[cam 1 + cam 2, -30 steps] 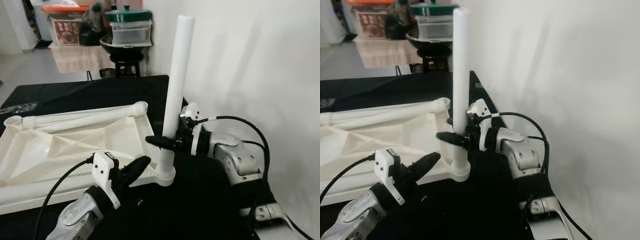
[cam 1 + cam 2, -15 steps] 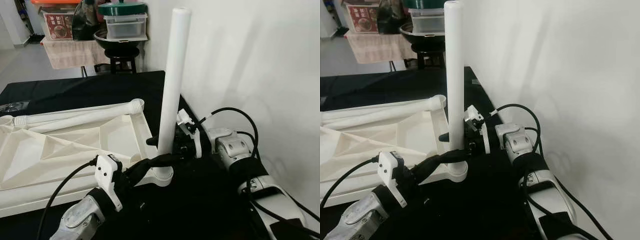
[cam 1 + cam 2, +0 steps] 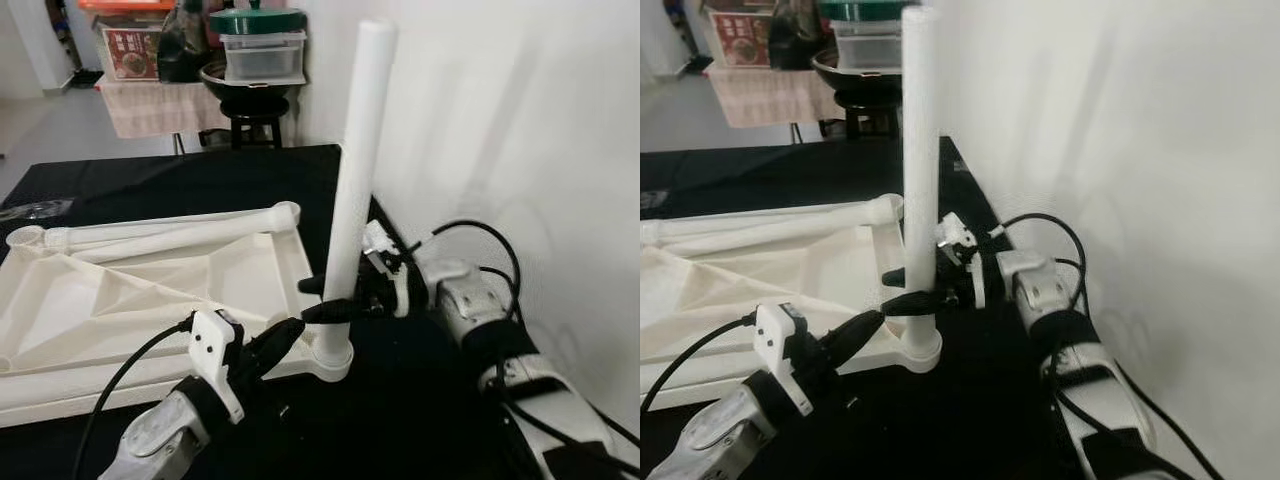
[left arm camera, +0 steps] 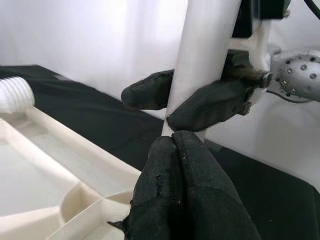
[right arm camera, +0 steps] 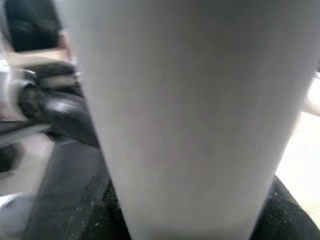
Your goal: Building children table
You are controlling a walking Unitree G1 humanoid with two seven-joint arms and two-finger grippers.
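Your right gripper [image 3: 335, 298] clamps upright leg [image 3: 352, 190] low, near corner socket [image 3: 330, 359]. Left gripper [image 3: 283, 337] pinched closed, just beside base. Twist about vertical axis.

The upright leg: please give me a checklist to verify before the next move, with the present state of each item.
1. Leg stands upright in the corner socket of the tabletop: ok.
2. Right gripper clamped around the leg low down: ok.
3. Left gripper shut, its tips at the leg's base, not gripping: ok.
4. Leg fully screwed into the socket: cannot tell.
5. Second leg lies loose along the tabletop's far edge: ok.
6. Right arm's cable free of the leg: ok.
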